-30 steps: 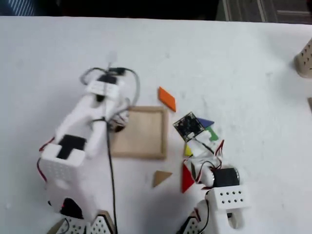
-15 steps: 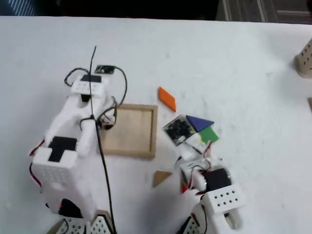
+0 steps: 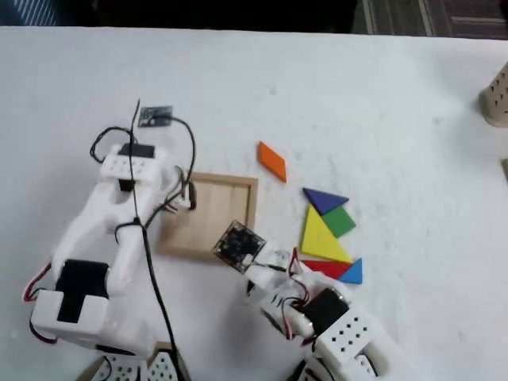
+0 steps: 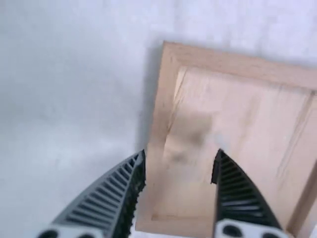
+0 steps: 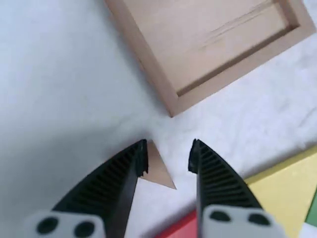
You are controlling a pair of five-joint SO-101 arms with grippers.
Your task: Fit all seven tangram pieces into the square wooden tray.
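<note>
The square wooden tray (image 3: 213,230) lies left of centre with nothing inside it. My left gripper (image 3: 185,200) is at its left rim (image 4: 157,119); it stands open (image 4: 179,158), one finger outside the rim and one over the tray floor. My right gripper (image 5: 168,148) hangs open over a small tan triangle (image 5: 157,171) just off the tray's corner (image 5: 173,105). To the right lie an orange parallelogram (image 3: 271,161), a blue triangle (image 3: 324,199), a green square (image 3: 340,221), a yellow triangle (image 3: 321,238), a red triangle (image 3: 325,268) and a small blue triangle (image 3: 353,272).
A tan perforated object (image 3: 496,99) stands at the far right edge. Black cables (image 3: 147,262) loop over the left arm, and a small circuit board (image 3: 155,117) lies behind it. The white table stretches bare toward the back and right.
The tray has slid left with the left arm. The right arm has swung left off the coloured pieces, uncovering them, and now sits over the tan triangle.
</note>
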